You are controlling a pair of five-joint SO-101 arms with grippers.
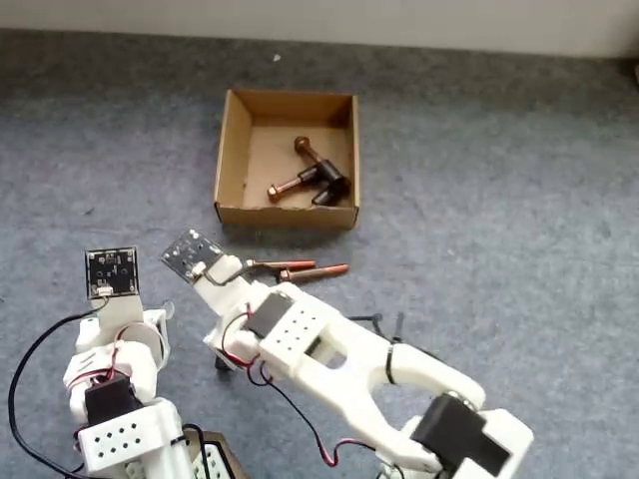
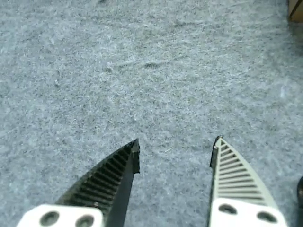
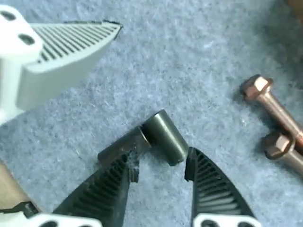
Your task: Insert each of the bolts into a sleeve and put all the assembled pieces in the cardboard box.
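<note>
Two black sleeves (image 3: 165, 137) lie touching at about a right angle on the grey carpet, right at the tips of my right gripper (image 3: 161, 163), which stands open with the nearer sleeve end between its jaws. Two loose copper bolts (image 3: 272, 106) lie side by side just beyond; the high view shows these bolts (image 1: 305, 269) below the cardboard box (image 1: 222, 150). Inside the box rest two bolts in sleeves (image 1: 315, 180). My left gripper (image 2: 175, 144) is open over bare carpet. A white finger (image 3: 66, 47) of another gripper lies close beside the sleeves.
The right arm (image 1: 339, 369) stretches from the lower right toward the bolts and covers the sleeves from above. The left arm (image 1: 115, 399) stands at the lower left. A corner of the box (image 2: 296, 9) shows beyond the left gripper. Carpet spreads wide on the right.
</note>
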